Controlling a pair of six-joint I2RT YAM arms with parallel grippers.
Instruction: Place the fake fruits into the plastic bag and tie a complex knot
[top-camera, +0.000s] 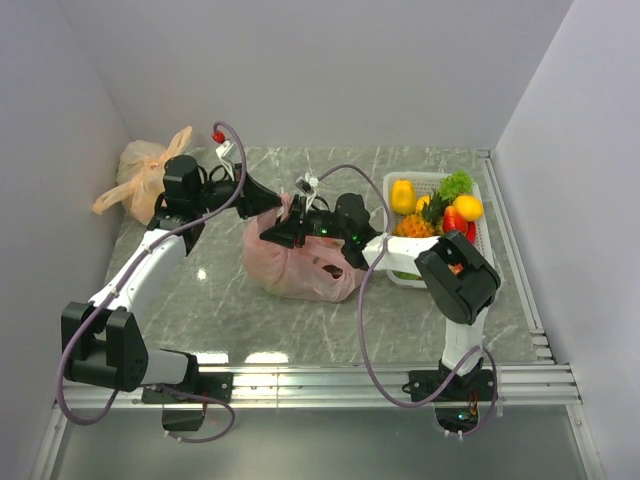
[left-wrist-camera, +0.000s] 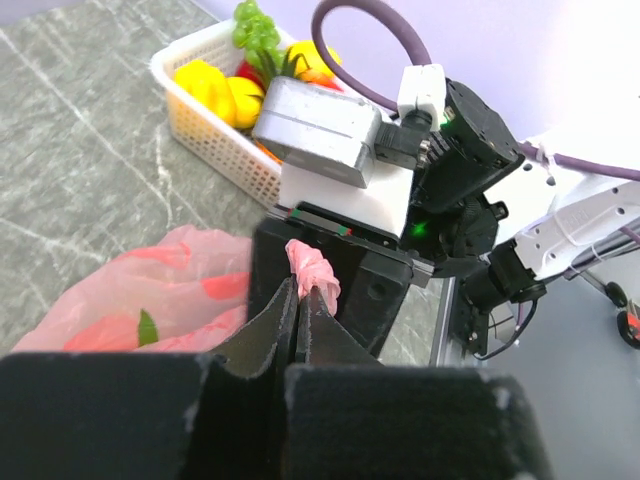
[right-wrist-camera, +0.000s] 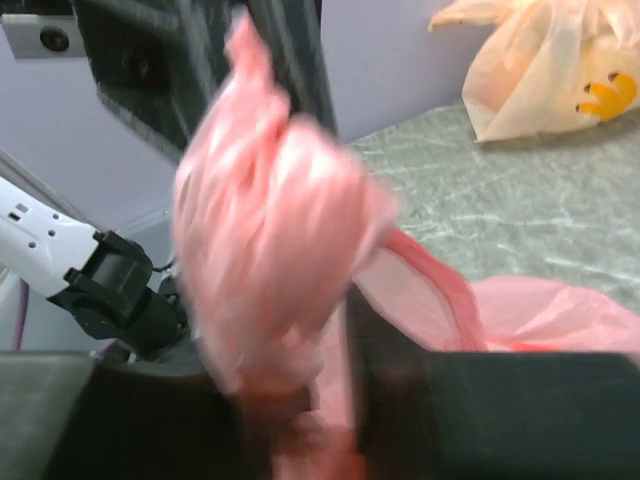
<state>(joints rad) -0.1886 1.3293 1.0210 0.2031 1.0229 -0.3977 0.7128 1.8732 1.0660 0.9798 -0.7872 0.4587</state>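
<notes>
The plastic bag (top-camera: 300, 268), pink and translucent, sits slumped at the middle of the grey marbled table (top-camera: 220, 310), left of the white basket (top-camera: 425, 177) and between the two arms' ends. Red shapes and a green leaf show through its film in the left wrist view. Its top is drawn up into a twisted pink bunch (left-wrist-camera: 312, 265) above the body of the bag. The left gripper (left-wrist-camera: 297, 300) is clenched on that twist, its two dark fingers pressed together with the plastic poking out past their tips. The right gripper (right-wrist-camera: 300, 400) faces it from the other side, and its fingers flank the thick wad of gathered plastic; the right wrist view is blurred, so I cannot tell whether they pinch it or merely stand around it. The remaining fake fruits (top-camera: 440, 208) lie heaped in the basket: a yellow pepper, a yellow round fruit, a red piece, an orange one and a frilly green one. A pale orange knotted bag (top-camera: 145, 170) rests in the far left corner against the wall, well apart from the pink one
</notes>
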